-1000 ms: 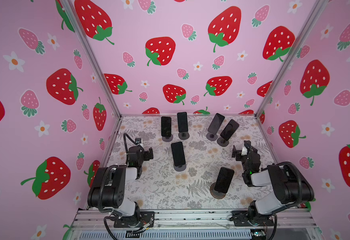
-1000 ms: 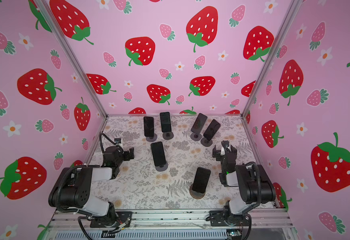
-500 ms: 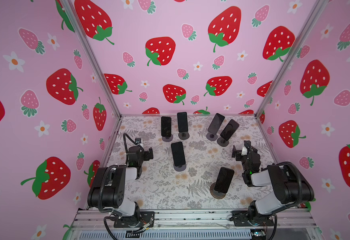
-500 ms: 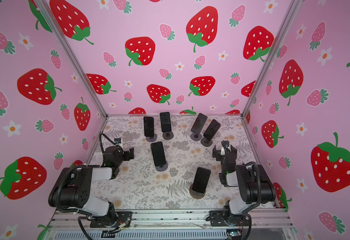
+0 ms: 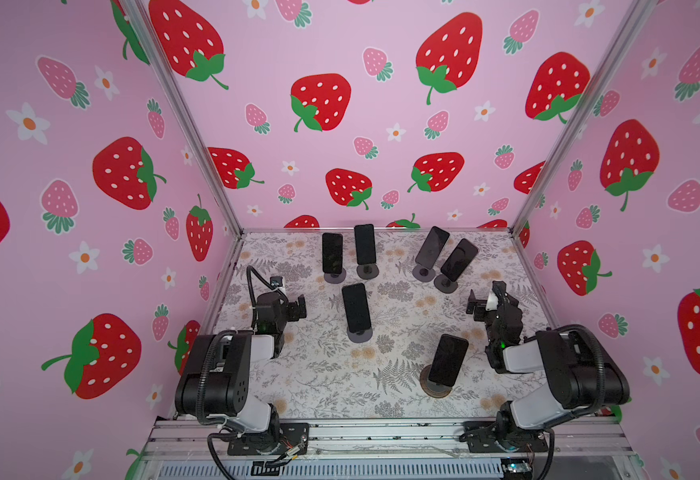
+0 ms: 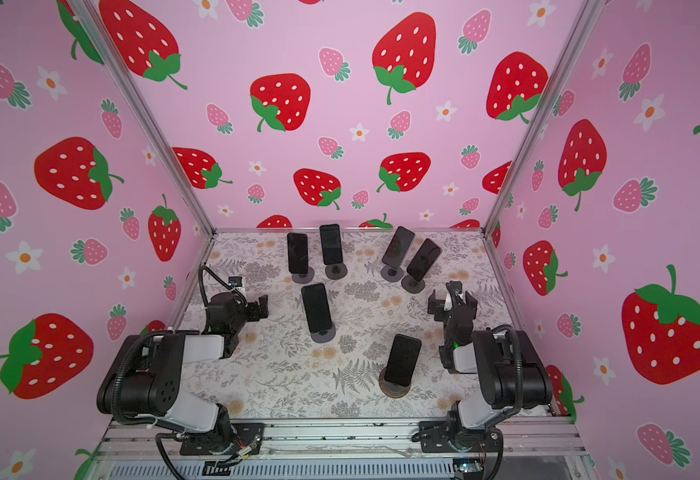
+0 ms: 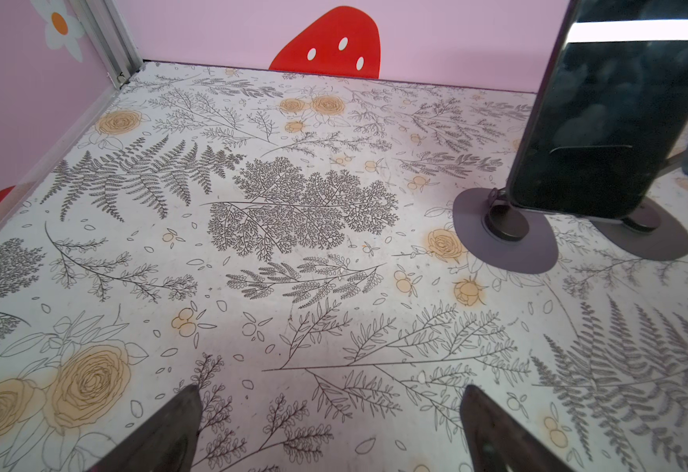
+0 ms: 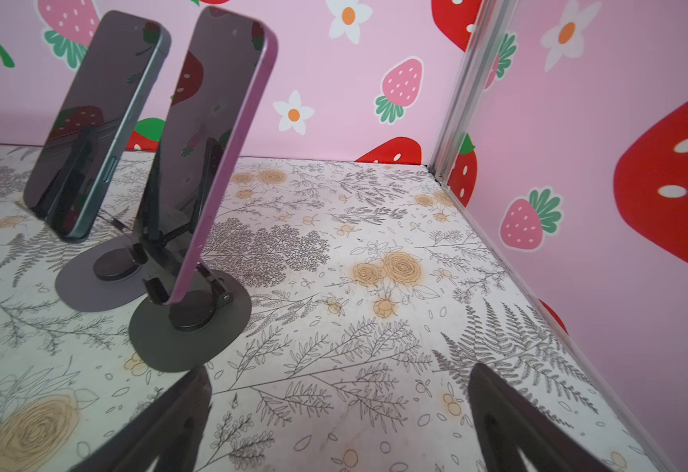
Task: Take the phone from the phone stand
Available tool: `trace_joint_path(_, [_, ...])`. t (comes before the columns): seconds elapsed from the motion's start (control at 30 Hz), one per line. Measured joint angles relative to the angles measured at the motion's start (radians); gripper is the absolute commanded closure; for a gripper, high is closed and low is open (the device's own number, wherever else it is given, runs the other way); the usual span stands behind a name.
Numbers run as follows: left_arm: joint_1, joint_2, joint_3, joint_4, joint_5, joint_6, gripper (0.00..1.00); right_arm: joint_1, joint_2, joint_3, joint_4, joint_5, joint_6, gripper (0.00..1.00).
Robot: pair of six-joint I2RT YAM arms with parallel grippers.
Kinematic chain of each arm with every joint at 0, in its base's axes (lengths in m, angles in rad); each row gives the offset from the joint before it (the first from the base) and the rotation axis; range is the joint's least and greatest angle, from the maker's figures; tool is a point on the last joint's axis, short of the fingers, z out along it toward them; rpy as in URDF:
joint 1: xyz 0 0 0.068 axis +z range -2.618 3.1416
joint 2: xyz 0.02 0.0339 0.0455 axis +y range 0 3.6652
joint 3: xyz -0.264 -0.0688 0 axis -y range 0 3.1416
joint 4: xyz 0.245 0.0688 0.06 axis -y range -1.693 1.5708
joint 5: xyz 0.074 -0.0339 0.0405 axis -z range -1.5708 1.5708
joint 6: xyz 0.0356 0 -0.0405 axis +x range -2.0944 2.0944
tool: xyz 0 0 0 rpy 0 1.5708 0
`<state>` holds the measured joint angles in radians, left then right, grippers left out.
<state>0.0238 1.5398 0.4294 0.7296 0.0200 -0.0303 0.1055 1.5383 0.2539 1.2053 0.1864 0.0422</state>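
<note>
Several dark phones lean on round-based phone stands on the floral table in both top views. One phone [image 5: 356, 308] stands mid-table on its stand [image 5: 360, 334], another phone [image 5: 448, 360] near the front right on a stand [image 5: 435, 384]. My left gripper [image 5: 298, 307] hovers open at the left, apart from them. My right gripper [image 5: 483, 297] is open at the right. In the left wrist view the open left gripper [image 7: 330, 388] holds nothing, with a phone [image 7: 616, 114] ahead. The right wrist view shows the empty right gripper [image 8: 340, 370] near a purple-edged phone [image 8: 220, 155].
More phones stand along the back, one pair [image 6: 297, 252] to the left and another pair [image 6: 398, 246] to the right. Pink strawberry walls with metal corner posts [image 5: 548, 166] enclose the table. A metal rail [image 5: 381, 436] carrying both arm bases runs along the front edge.
</note>
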Motion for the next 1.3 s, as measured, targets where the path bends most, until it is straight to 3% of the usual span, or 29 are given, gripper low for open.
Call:
trace_joint_path(0.27, [0.000,0.000,0.000,0.021,-0.032,-0.019,0.01,-0.010,-0.333,0.074,-0.279,0.093,0.126,0.00])
trace_joint_path(0.5, [-0.030,-0.088,-0.010,-0.020,-0.138,-0.029,0.01,-0.010,-0.553,0.158,-0.516,0.152,0.369,0.00])
trace_joint_path(0.73, [-0.155,-0.343,0.029,-0.249,-0.314,-0.099,0.01,-0.010,-0.563,0.273,-0.729,0.065,0.618,0.00])
trace_joint_path(0.93, [-0.201,-0.479,0.154,-0.557,-0.386,-0.314,0.01,0.056,-0.455,0.450,-0.974,0.011,0.662,0.00])
trace_joint_path(1.1, [-0.198,-0.517,0.233,-0.808,-0.272,-0.470,0.01,0.208,-0.365,0.616,-1.111,0.013,0.620,0.00])
trace_joint_path(1.3, [-0.191,-0.617,0.300,-1.076,-0.165,-0.459,0.01,0.393,-0.261,0.766,-1.237,0.026,0.534,0.00])
